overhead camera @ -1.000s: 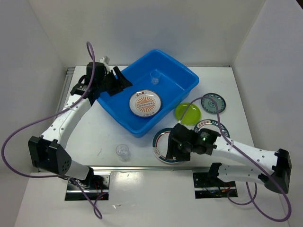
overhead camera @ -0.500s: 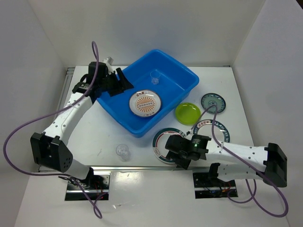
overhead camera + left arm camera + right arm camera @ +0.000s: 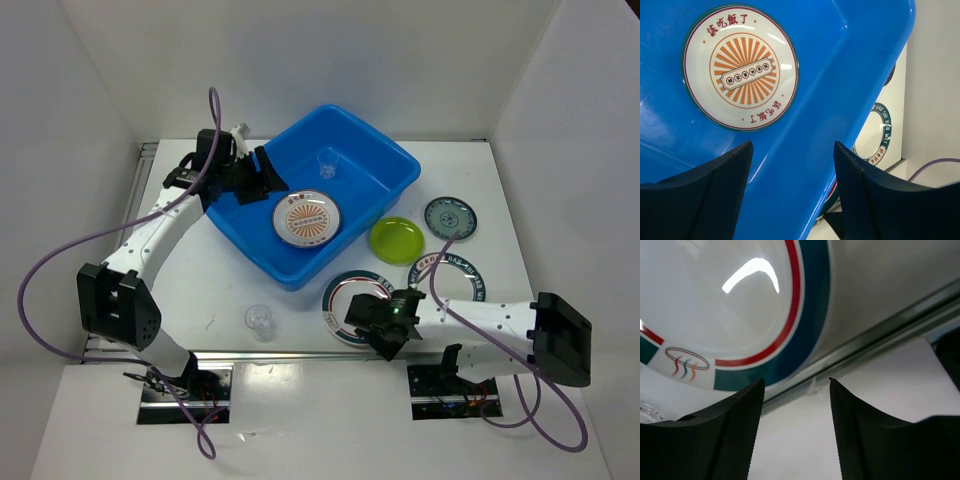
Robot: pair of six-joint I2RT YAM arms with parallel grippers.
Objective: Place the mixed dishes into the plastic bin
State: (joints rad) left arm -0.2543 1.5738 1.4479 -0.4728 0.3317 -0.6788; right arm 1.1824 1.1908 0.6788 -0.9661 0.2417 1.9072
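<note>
one teal-rimmed plate point(image 3: 715, 305) | just beyond right fingers point(image 3: 715, 440) | fingers spread

Top cam: large bright blue rectangular plastic bin point(image 3: 385, 162) sat mid-table, angled. Inside it lay an orange-sunburst white round plate point(image 3: 306, 220) and a small clear cup point(image 3: 326, 166). Left gripper point(image 3: 266, 180) was at the bin's left rim. Right gripper point(image 3: 360, 318) was over the near edge of a teal-and-red-rimmed white plate point(image 3: 343, 293). A second rimmed plate point(image 3: 452, 271), lime-green round plate point(image 3: 396, 239), dark teal patterned saucer point(image 3: 451, 217) and another clear cup point(image 3: 259, 320) were out on the table.
</note>
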